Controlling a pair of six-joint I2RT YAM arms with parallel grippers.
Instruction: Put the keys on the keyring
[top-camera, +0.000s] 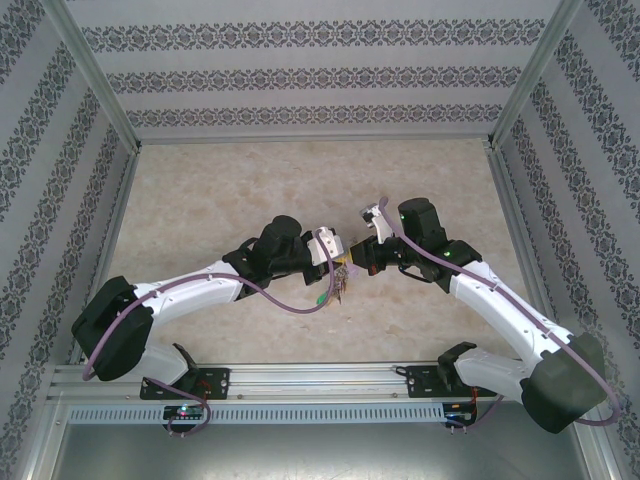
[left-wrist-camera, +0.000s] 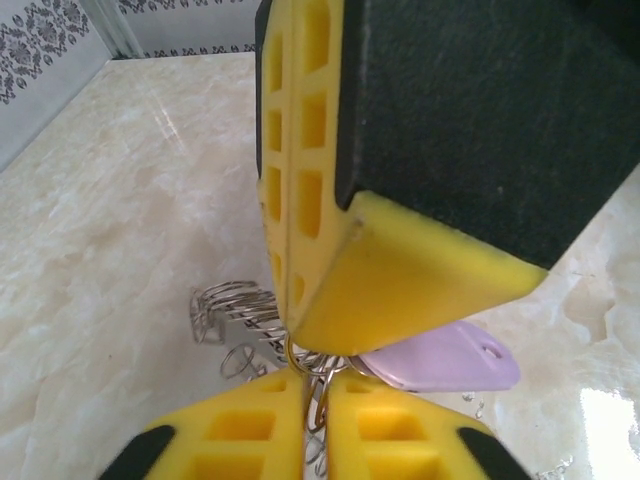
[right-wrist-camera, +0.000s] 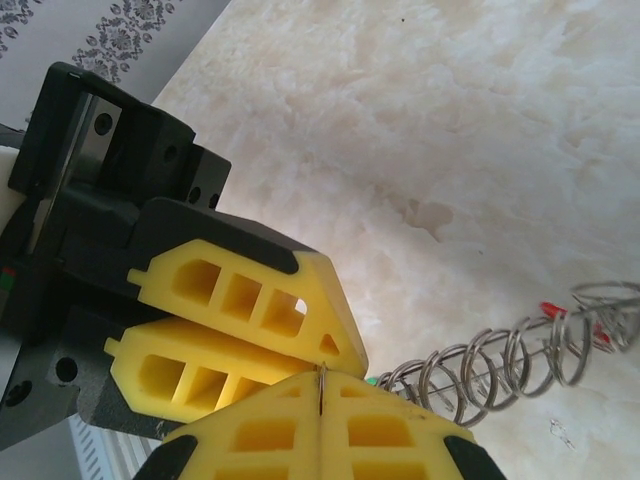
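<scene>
Marbled beige surface (top-camera: 220, 200) lies between patterned walls, and the two arms meet near its middle, a little toward the near edge. The right arm's fingers (right-wrist-camera: 400, 435) are pressed fully together on a thin wire of the keyring (right-wrist-camera: 500, 360). The left arm's fingers (left-wrist-camera: 240, 430) face them tip to tip and stand almost together around a wire loop. Whether they actually pinch it cannot be told.

The keyring's coil of loops runs away from that shared point, trailing toward the near edge, hanging from fingertips held well above the surface. A lilac key (left-wrist-camera: 440, 360) sits just beside the fingertips, a red key (right-wrist-camera: 560, 310) is at the coil's far end, and a green key (top-camera: 318, 298) is on the left arm's side. Both arms are equally close, so the next move probably depends on the coil's long axis staying clear of the crowded tips. Open room lies on every side, most of it toward the far edge.
</scene>
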